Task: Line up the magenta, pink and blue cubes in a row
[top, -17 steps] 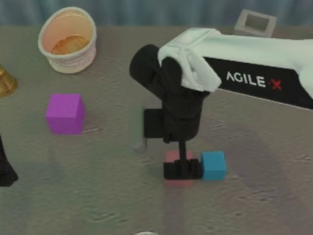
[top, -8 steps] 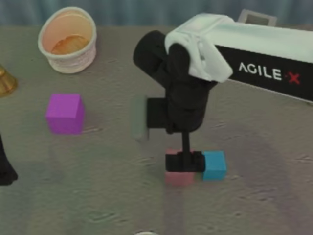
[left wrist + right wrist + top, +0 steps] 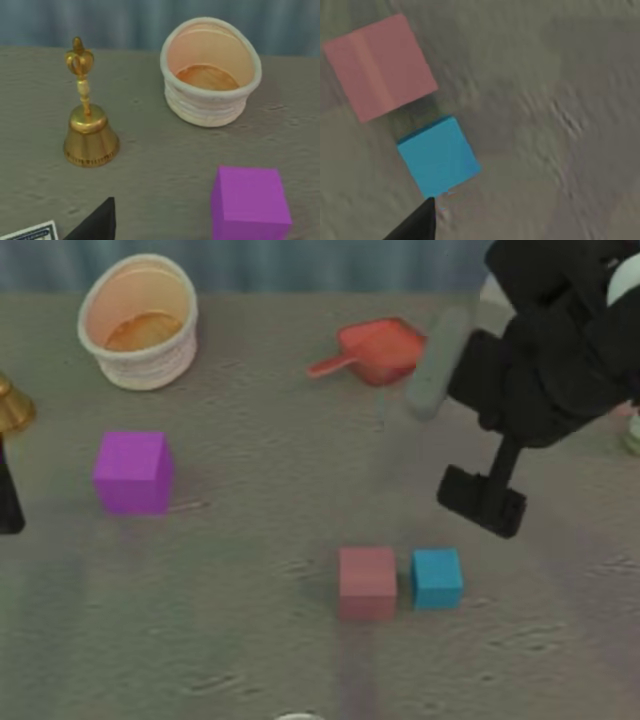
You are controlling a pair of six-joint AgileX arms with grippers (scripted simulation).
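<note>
The magenta cube point(image 3: 133, 471) stands alone on the left of the table and also shows in the left wrist view point(image 3: 250, 202). Near the front middle the pink cube point(image 3: 367, 581) and the smaller blue cube point(image 3: 437, 577) sit side by side with a narrow gap; the right wrist view shows both, pink point(image 3: 380, 65) and blue point(image 3: 439, 156). My right gripper point(image 3: 482, 502) hangs open, above and to the right of the blue cube, holding nothing. One dark fingertip point(image 3: 422, 217) shows near the blue cube's corner. My left gripper point(image 3: 8, 502) is at the table's left edge, open and empty.
A cream bowl point(image 3: 140, 320) stands at the back left, a gold bell point(image 3: 10, 405) at the far left edge. A red scoop point(image 3: 375, 348) lies at the back middle. A printed card corner point(image 3: 30, 234) shows beside the left fingertip point(image 3: 102, 220).
The right gripper let go of the pink cube, rose and drew back to the right, uncovering the red scoop. The left arm shifted a little toward the back. The cubes stayed put.
</note>
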